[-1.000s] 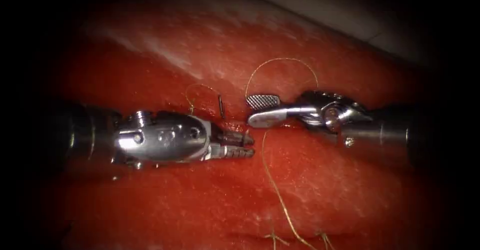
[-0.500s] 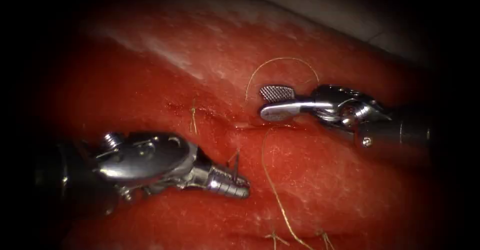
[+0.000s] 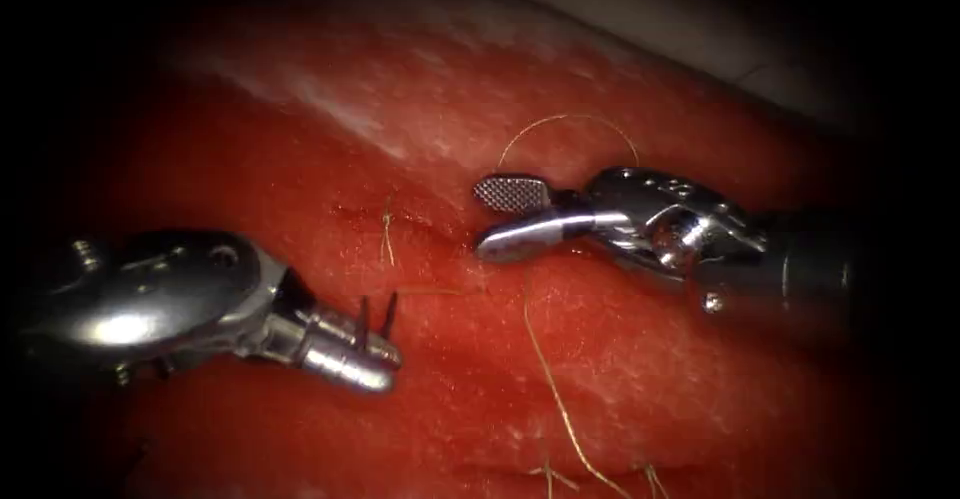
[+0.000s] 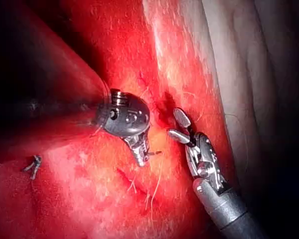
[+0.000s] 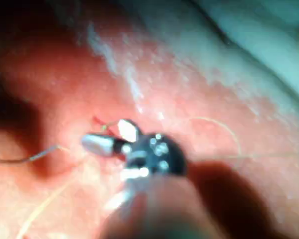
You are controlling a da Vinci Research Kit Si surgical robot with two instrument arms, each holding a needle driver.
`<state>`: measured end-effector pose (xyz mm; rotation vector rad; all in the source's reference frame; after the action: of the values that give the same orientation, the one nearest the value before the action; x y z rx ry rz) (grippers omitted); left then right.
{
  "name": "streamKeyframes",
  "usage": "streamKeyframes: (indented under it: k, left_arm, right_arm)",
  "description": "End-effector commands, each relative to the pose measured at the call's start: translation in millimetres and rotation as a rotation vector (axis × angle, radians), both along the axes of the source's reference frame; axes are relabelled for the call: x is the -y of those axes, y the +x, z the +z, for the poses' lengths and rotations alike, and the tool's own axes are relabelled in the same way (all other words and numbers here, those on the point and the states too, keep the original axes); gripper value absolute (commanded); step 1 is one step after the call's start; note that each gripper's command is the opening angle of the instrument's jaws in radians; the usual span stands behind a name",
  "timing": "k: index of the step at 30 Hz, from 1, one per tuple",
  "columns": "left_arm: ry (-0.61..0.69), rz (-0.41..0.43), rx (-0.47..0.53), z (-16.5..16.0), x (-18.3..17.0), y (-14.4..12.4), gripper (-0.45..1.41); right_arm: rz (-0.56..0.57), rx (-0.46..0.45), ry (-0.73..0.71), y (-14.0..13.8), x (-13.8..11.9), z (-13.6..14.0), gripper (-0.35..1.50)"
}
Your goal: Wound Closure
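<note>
Red, wet tissue (image 3: 620, 359) fills the field, and the cut (image 3: 440, 234) running across it is our landmark. We see the left tool (image 3: 365, 354) below and left of the cut, its jaws clenched on the needle (image 3: 375, 314), gripped mid-curve with both ends standing clear of the tissue. A second ago this tool lay at the cut; it has since drawn away with the needle, and thread (image 3: 555, 379) trails from the cut. The right tool (image 3: 500, 219) sits at the cut's right end, jaws released and holding nothing. A tied stitch (image 3: 386, 229) with cut ends sits on the cut; we judge more closing remains.
</note>
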<state>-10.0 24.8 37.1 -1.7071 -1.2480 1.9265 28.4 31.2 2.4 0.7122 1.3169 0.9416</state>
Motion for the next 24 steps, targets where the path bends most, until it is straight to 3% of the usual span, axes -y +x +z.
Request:
streamKeyframes:
  k: [1,2,3,4,5,10,19,24]
  left_arm:
    - [-0.05,-0.011,-0.012,0.5,0.0,-0.2,-0.35]
    - [-0.063,-0.013,-0.013,0.5,-0.1,-0.1,-0.35]
    - [-0.063,-0.013,-0.013,0.5,-0.1,-0.1,-0.35]
    - [-0.069,-0.014,-0.011,0.5,0.0,-0.1,-0.35]
    - [-0.074,-0.016,-0.009,0.4,0.0,-0.2,-0.35]
    - [-0.08,-0.012,-0.007,-0.1,0.5,-0.3,-0.35]
    - [-0.135,-0.03,0.003,-1.1,-0.6,-0.2,-0.35]
    - [-0.138,-0.032,0.006,-1.5,-0.8,-0.1,-0.35]
  right_arm:
    - [-0.007,-0.01,-0.018,1.5,0.1,0.5,0.79]
    - [-0.012,-0.017,-0.02,1.8,0.3,0.6,0.69]
    - [-0.025,-0.018,-0.026,1.9,0.5,0.7,0.36]
    - [-0.038,-0.011,-0.049,2.1,0.7,0.9,-0.11]
    - [-0.039,0.006,-0.067,2.1,0.8,1.1,-0.35]
    - [0.023,0.113,-0.126,1.6,0.1,2.4,-0.35]
    - [-0.067,0.138,-0.147,2.3,3.2,5.0,-0.35]
    - [-0.058,0.144,-0.146,2.3,2.1,4.0,-0.35]
